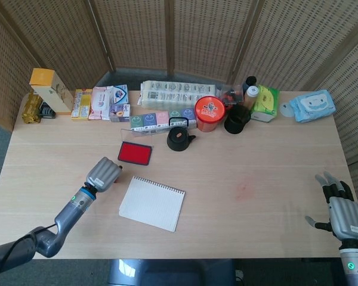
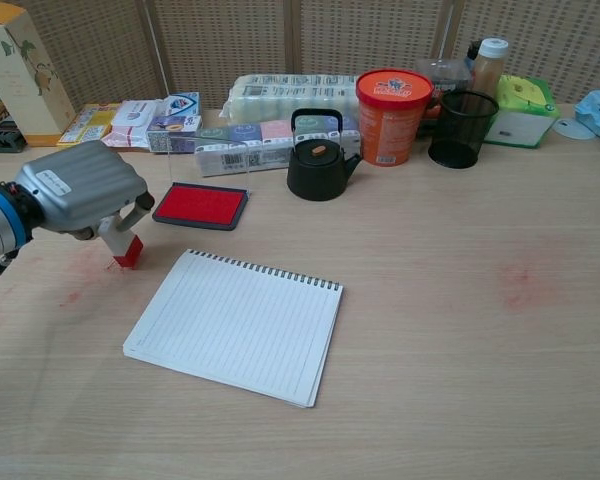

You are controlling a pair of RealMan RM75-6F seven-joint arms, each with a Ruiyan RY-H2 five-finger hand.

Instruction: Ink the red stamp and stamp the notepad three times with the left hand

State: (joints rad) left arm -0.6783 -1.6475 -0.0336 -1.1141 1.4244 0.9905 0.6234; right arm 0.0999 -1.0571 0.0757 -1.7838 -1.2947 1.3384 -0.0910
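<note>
While the left hand (image 2: 80, 192) is gripping the red stamp (image 2: 127, 251) face-down beside the ink pad (image 2: 201, 205), ready for inking, the right hand (image 1: 342, 211) is idling, fingers spread

Left hand (image 1: 104, 174) sits left of ink pad (image 1: 135, 153) and notepad (image 1: 152, 204).

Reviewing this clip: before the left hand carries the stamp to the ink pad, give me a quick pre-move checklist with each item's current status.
1. Left hand holds the red stamp: ok.
2. Stamp's red end points down: ok.
3. Ink pad uncovered, red surface exposed: ok.
4. Way from stamp to ink pad free of objects: ok.
5. Notepad lies flat, page unmarked: ok.
6. Right hand away from the work area, fingers apart: ok.
</note>
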